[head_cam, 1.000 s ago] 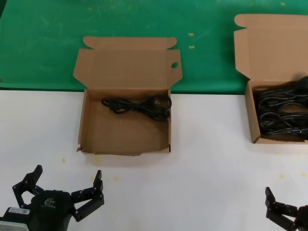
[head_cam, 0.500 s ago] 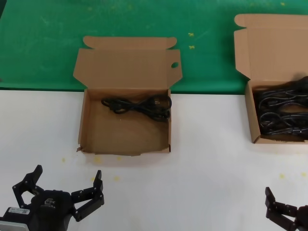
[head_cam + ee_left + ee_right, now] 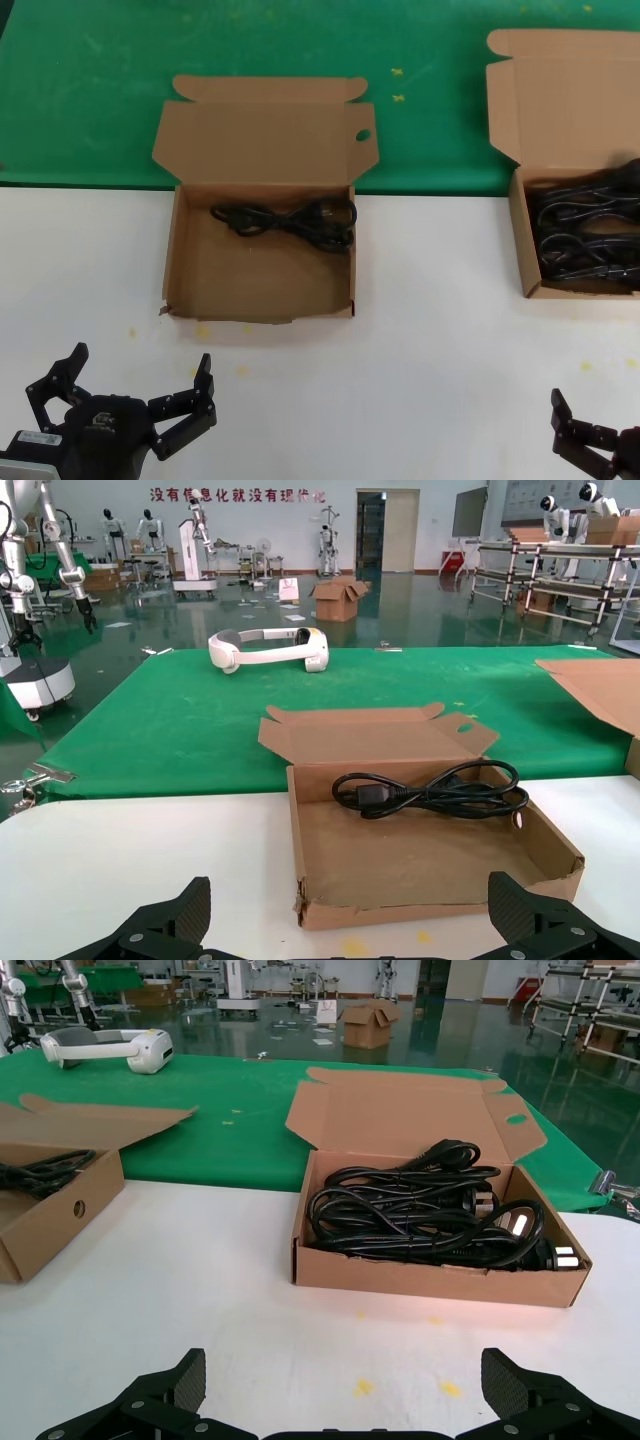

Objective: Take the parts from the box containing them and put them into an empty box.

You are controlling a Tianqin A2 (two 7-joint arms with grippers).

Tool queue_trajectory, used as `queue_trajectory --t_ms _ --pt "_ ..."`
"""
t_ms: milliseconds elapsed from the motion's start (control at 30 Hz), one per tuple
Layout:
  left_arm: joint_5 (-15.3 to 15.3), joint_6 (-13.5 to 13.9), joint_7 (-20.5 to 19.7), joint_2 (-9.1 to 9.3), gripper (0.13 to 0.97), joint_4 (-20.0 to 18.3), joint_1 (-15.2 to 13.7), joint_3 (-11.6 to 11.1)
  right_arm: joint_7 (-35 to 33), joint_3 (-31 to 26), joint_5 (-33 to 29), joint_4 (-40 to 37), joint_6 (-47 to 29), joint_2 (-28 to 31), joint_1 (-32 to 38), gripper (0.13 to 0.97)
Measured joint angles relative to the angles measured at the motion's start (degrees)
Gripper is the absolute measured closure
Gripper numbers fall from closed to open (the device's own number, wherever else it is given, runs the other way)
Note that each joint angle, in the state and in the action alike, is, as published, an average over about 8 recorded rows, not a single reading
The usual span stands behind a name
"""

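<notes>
A shallow cardboard box (image 3: 172, 250) with a round-holed lid and a ragged front edge lies centre-left. One looped black cable (image 3: 285, 220) rests along its far side; box (image 3: 430, 905) and cable (image 3: 430, 790) also show in the left wrist view. A second box (image 3: 518, 240) at the right edge holds several black cables (image 3: 585, 235), seen too in the right wrist view (image 3: 420, 1210). My left gripper (image 3: 141, 355) is open and empty near the table's front, short of the left box. My right gripper (image 3: 600, 425) is open and empty at the front right.
Both boxes straddle the border between the white table and a green mat (image 3: 90, 80) behind it. A white headset (image 3: 268, 648) lies far back on the mat. Small yellow marks dot the white surface between the grippers and the boxes.
</notes>
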Motion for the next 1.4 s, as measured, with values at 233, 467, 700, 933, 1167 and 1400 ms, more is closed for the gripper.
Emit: queue_trajectory --t_ms 233,467,700,933,1167,1400 --pt "0.0 0.0 0.0 0.00 0.132 0.0 0.0 0.0 0.0 0.0 0.0 0.0 0.0 0.0 0.0 0.129" --pt "0.0 0.0 0.0 0.00 0.132 0.0 0.0 0.0 0.0 0.0 0.0 0.0 0.0 0.0 0.0 0.129" --pt "0.0 0.0 0.0 0.00 0.132 0.0 0.0 0.0 0.0 0.0 0.0 0.0 0.0 0.0 0.0 0.129" --pt "0.0 0.0 0.0 0.00 0.132 0.0 0.0 0.0 0.0 0.0 0.0 0.0 0.0 0.0 0.0 0.129" --pt "0.0 0.0 0.0 0.00 0.132 0.0 0.0 0.0 0.0 0.0 0.0 0.0 0.0 0.0 0.0 0.129" --pt "0.0 0.0 0.0 0.00 0.132 0.0 0.0 0.0 0.0 0.0 0.0 0.0 0.0 0.0 0.0 0.129"
